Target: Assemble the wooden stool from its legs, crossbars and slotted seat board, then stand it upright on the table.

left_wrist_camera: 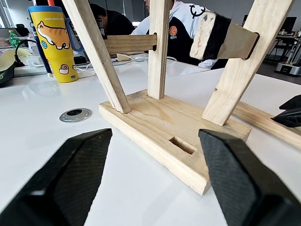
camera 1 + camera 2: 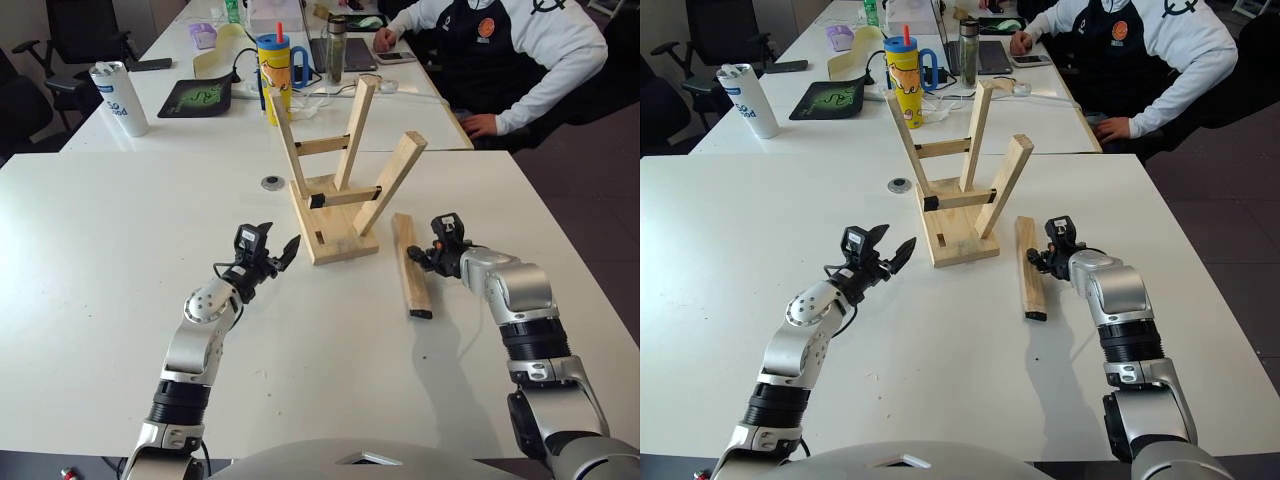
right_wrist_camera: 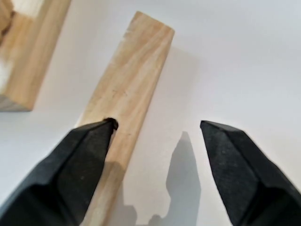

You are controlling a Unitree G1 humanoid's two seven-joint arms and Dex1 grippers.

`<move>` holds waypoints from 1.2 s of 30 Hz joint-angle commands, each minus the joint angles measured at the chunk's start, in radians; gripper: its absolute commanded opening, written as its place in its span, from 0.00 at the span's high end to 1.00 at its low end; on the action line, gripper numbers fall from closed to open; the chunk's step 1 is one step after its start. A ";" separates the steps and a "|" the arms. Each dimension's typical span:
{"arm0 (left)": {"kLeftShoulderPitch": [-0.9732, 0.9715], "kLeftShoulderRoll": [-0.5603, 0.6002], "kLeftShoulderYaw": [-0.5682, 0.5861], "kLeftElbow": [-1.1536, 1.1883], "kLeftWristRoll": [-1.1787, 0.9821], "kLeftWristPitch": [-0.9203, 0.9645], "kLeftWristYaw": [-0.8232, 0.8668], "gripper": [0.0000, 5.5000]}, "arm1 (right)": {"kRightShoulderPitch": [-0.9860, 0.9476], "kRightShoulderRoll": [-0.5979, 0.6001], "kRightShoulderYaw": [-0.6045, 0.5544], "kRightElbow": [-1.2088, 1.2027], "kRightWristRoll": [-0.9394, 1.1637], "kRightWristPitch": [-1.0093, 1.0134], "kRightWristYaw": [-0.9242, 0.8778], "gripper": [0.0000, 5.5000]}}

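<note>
The pale, square-cut wooden stool [image 2: 346, 168] stood seat-down with three legs up, a fourth leg [image 2: 411, 265] lying loose, left gripper [image 1: 155, 135] and right gripper [image 3: 157, 125] both spread.

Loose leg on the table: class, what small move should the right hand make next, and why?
Probably centre the open right hand over the loose leg and close on it: the leg lies flat and ungripped, and the seat board has an empty slot.

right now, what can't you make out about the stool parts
Stool legs: tops cut off by the left wrist view's upper edge.
Loose leg: one end cut off by the lower edge, right wrist view.
Whether a finger of the right pincer touches it: cannot tell.
</note>
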 commanded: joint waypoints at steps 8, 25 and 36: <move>-0.015 0.001 -0.012 0.007 0.008 0.002 -0.009 0.38 | -0.125 0.019 -0.099 0.227 -0.068 -0.490 0.005 0.38; 0.009 -0.013 -0.015 -0.014 0.006 0.004 0.006 0.38 | -0.098 0.136 -0.144 0.130 -0.004 0.020 -0.062 0.33; 0.017 -0.018 -0.016 -0.013 0.007 0.001 0.006 0.38 | -0.060 0.171 -0.170 0.126 -0.003 0.105 -0.081 0.27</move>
